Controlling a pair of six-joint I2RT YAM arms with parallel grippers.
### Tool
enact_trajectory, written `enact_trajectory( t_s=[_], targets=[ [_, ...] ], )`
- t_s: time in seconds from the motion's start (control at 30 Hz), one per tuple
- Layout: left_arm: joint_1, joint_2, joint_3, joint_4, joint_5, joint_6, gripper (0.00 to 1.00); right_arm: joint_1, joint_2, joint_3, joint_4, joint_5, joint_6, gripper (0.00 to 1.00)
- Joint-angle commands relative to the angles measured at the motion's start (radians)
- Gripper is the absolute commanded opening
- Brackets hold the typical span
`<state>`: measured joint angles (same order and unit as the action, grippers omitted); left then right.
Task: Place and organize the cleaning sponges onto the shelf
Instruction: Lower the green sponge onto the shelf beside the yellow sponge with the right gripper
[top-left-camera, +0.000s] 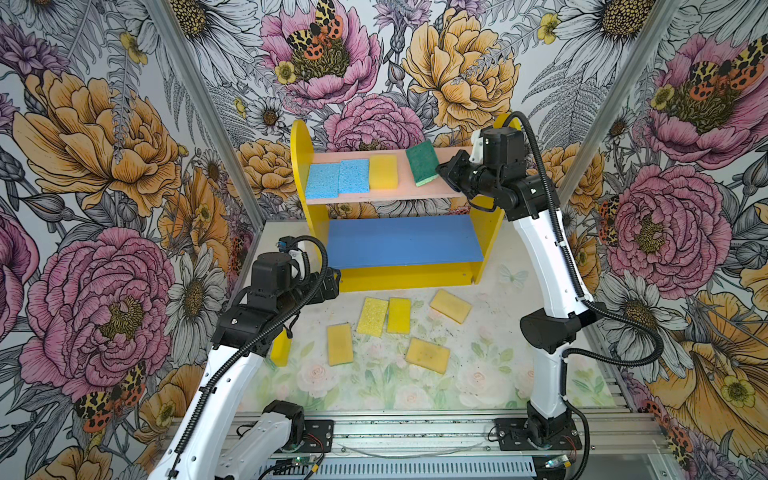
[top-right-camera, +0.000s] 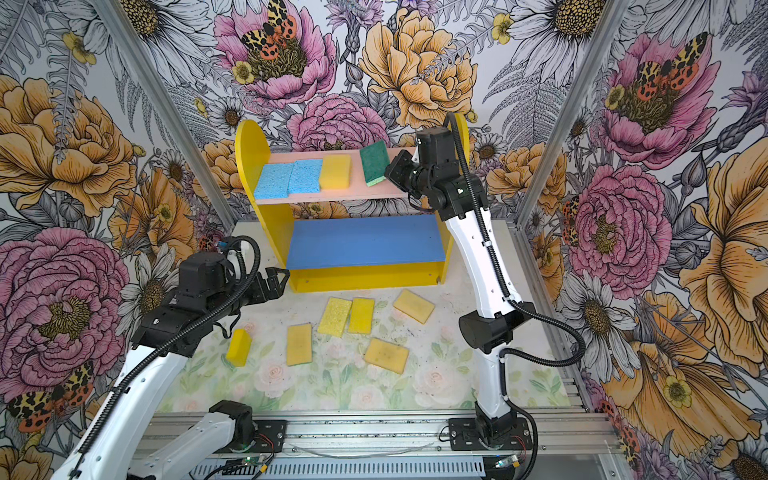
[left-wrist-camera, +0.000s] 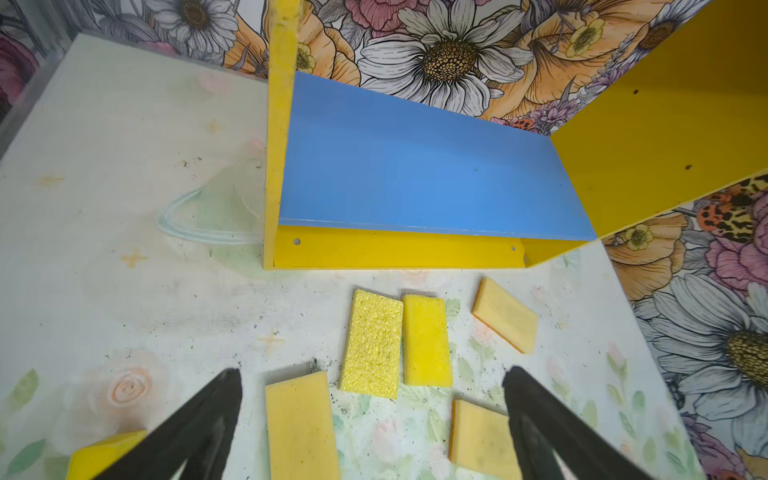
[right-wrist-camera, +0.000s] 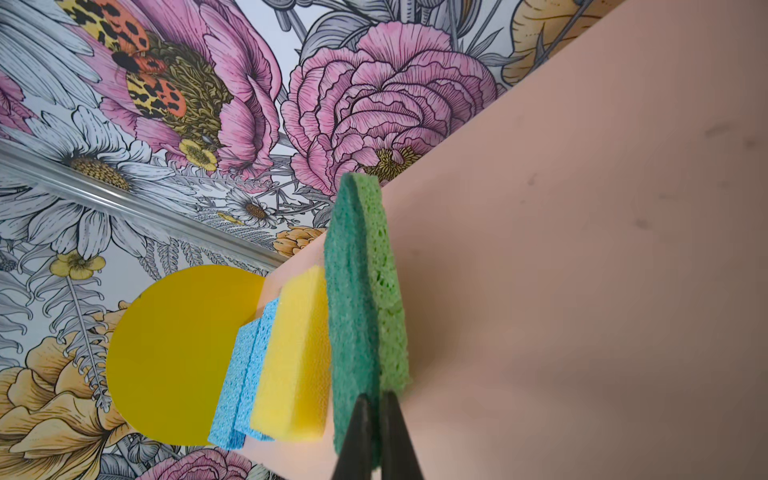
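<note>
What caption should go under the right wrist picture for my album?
Right hand pinches the green sponge over the pink shelf board.

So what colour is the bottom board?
The bottom board is blue, clearest in the left wrist view.

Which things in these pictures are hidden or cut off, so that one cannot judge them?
Top view: left arm hides a small part of one yellow sponge.
Both top views: right arm covers much of the shelf's right side panel.
Left wrist view: bottom edge cuts off a tan sponge.
Right wrist view: unclear whether the green sponge, held by the right end effector, touches the pink board.
</note>
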<state>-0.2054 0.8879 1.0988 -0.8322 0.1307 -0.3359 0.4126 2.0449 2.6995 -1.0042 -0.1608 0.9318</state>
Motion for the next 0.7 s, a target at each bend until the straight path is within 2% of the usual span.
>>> enact_trajectory(
  t_s=[0.0, 0.27, 0.67],
  targets=[
    [0.051, -0.052, -0.019, -0.01, 0.183, -0.025, 0.99, 0.0, 0.014, 0.035, 0.057, 0.029, 0.058, 0.0],
    [0.119, -0.088, -0.034, -0.019, 0.227, -0.006, 0.99, 0.015, 0.052, 0.032, 0.087, -0.022, 0.095, 0.0],
    [0.126, -0.09, -0.042, -0.035, 0.23, 0.009, 0.99, 0.051, 0.036, -0.008, 0.085, -0.064, 0.099, 0.0]
  ],
)
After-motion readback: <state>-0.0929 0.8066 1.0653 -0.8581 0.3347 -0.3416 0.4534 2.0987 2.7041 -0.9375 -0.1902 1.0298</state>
